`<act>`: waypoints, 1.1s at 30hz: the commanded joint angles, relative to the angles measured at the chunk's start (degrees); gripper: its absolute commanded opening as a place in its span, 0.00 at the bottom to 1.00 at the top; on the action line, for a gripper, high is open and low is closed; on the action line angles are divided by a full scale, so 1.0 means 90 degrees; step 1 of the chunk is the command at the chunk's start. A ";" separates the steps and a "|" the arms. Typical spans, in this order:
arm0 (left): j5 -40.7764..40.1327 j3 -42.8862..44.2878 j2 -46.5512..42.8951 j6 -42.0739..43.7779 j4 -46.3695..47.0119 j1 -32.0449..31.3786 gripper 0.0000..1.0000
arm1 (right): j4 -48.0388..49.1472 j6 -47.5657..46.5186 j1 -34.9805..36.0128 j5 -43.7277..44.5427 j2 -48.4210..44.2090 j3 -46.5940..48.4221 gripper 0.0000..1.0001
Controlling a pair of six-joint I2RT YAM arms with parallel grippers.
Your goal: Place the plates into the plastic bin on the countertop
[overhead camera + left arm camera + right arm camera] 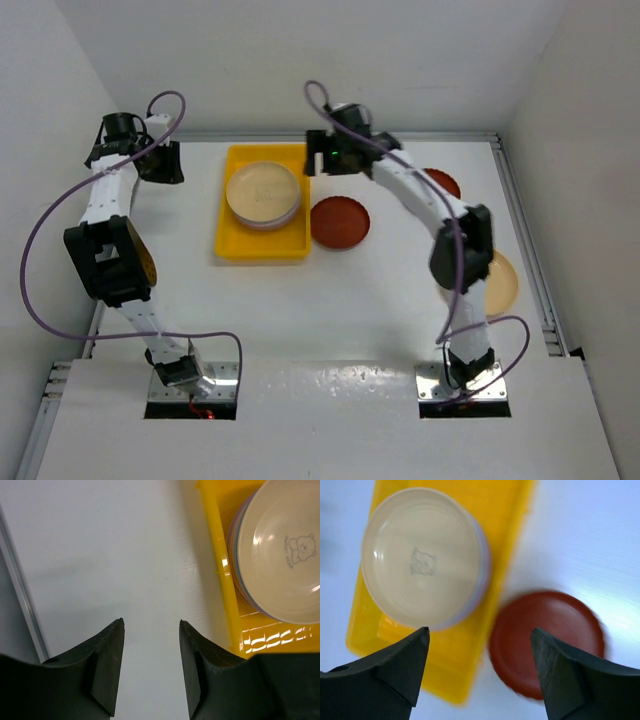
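Yellow bin [262, 250] sits on the desk [330, 320] towards the back edge, left of centre. Inside it is a stack of plates [235, 540] in the bin's far half. The top one is a cream plate [262, 190] with a small bear print in its middle. Pink, blue and lilac rims show under it; the exact count is not readable. The near part of the bin floor is bare.

Outside the bin:
- A dark red plate [340, 222] lies flat just beside the bin's right wall; contact is unclear.
- A second dark red plate [443, 183] lies nearer the back right corner, partly hidden by the right arm [415, 195].
- A tan-yellow plate [503, 285] lies by the right edge, half under that arm's elbow.

Left jaws: moderately apart, nothing between them. They are over bare desk left of the bin, near the back left corner.

Right jaws: spread wide, nothing held. They are by the bin's back right corner, looking down on the bin's right wall and the near dark red plate. The wrist view is blurred.
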 commanded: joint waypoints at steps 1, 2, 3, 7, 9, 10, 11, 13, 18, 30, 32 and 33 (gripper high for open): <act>0.0135 0.0503 0.0014 -0.0053 0.0137 -0.0144 0.50 | -0.1111 -0.0596 -0.1301 -0.0145 -0.1988 -0.1208 0.82; 0.0135 0.0562 0.0014 -0.0053 0.0137 -0.0145 0.50 | -0.1239 -0.0693 -0.1728 -0.0018 -0.2261 -0.1621 0.84; 0.0135 0.0562 0.0072 -0.0053 0.0137 -0.0232 0.50 | -0.1511 -0.0752 -0.1916 0.0379 -0.2515 -0.2872 0.84; 0.0194 0.0621 0.0073 -0.0112 0.0137 -0.0447 0.50 | -0.2080 -0.0169 -0.3953 0.1262 -0.4235 -0.4835 0.86; 0.0253 0.0689 0.0141 -0.0170 0.0137 -0.0506 0.52 | -0.1964 0.0028 -0.4474 0.1282 -0.4830 -0.5981 0.86; 0.0253 0.0689 0.0141 -0.0171 0.0137 -0.0506 0.52 | -0.1789 0.0096 -0.5231 0.1282 -0.5171 -0.6251 0.86; 0.0320 0.0757 0.0141 -0.0171 0.0137 -0.0506 0.52 | -0.1585 0.0397 -0.5442 0.1282 -0.5542 -0.6495 0.86; 0.0321 0.0816 0.0141 -0.0171 0.0137 -0.0565 0.52 | -0.1398 0.0652 -0.6248 0.1291 -0.5943 -0.7315 0.85; 0.0409 0.0962 0.0268 -0.0093 0.0137 -0.0565 0.52 | -0.0822 0.0965 -0.6976 0.1321 -0.6131 -0.8147 0.85; 0.0331 0.1910 0.0337 0.0249 -0.0107 -0.0565 0.56 | 0.1015 0.1415 -0.7494 0.0608 -0.5477 -0.9320 0.63; 0.0273 0.1968 0.0337 0.0249 -0.0107 -0.0565 0.56 | 0.1112 0.1415 -0.7485 0.0579 -0.5370 -0.9417 0.52; 0.0272 0.1968 0.0337 0.0249 -0.0107 -0.0565 0.56 | 0.1152 0.1406 -0.7485 0.0608 -0.5341 -0.9447 0.48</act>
